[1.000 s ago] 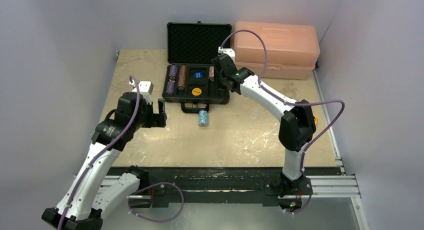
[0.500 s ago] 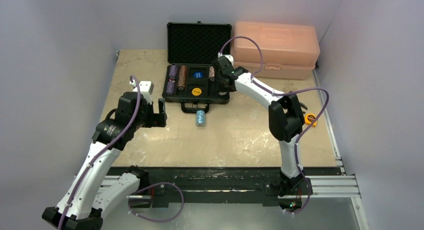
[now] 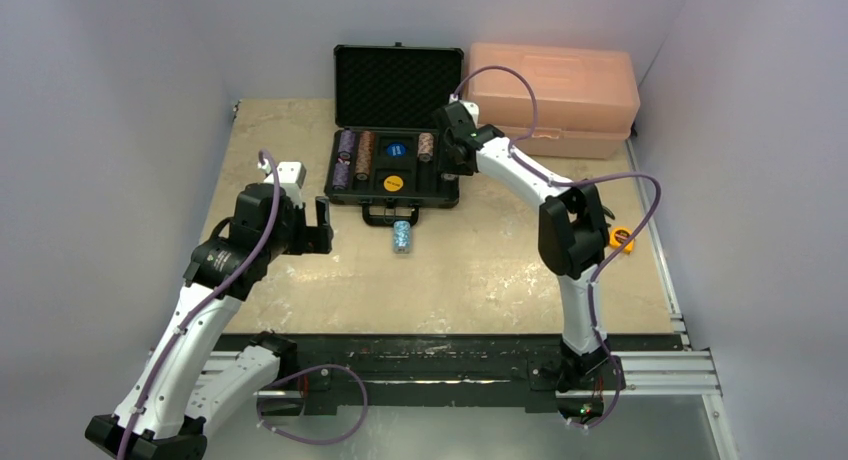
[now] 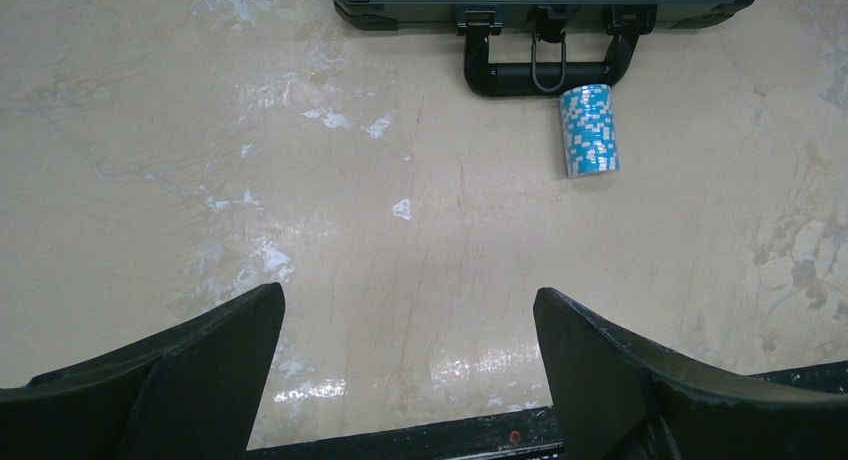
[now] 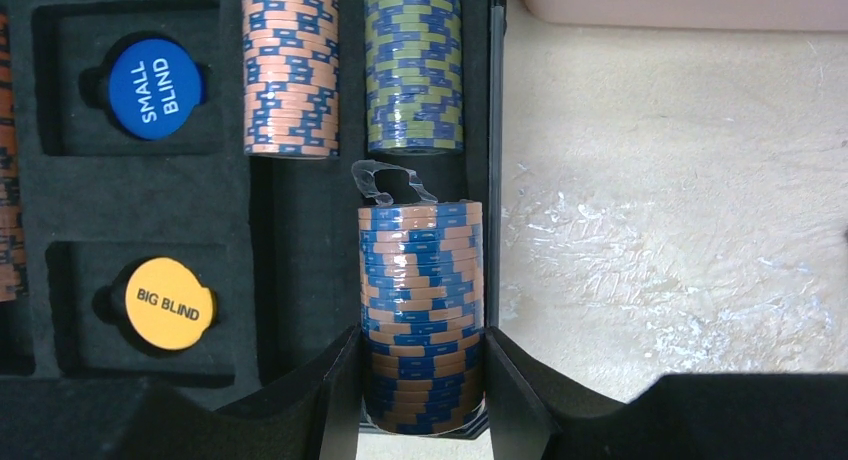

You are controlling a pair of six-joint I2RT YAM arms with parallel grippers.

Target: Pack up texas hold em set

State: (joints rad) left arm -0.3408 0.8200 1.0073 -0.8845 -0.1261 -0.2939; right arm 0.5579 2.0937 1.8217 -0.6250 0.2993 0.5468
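Note:
The texas hold em set's black case (image 3: 397, 52) lies open at the back of the table, foam lid up. Its tray (image 5: 300, 220) holds a blue disc (image 5: 155, 88), a yellow disc (image 5: 170, 303) and several chip stacks. My right gripper (image 5: 422, 380) is shut on a blue-and-orange chip stack (image 5: 420, 310), which lies along the tray's rightmost slot in front of an olive stack (image 5: 413, 65); I cannot tell whether it rests in the slot. A light-blue chip stack (image 3: 403, 236) lies on the table by the case handle (image 4: 545, 75). My left gripper (image 4: 410, 310) hangs open left of it, holding nothing.
A pink translucent toolbox (image 3: 553, 95) stands right of the case, close to my right arm. A small yellow tape measure (image 3: 622, 238) lies near the table's right edge. Walls close in the left, back and right sides.
My right arm has folded and shifted its gripper with the stack slightly right and nearer, onto the tray's right side, uncovering a pink-and-blue stack. The left arm has not moved.

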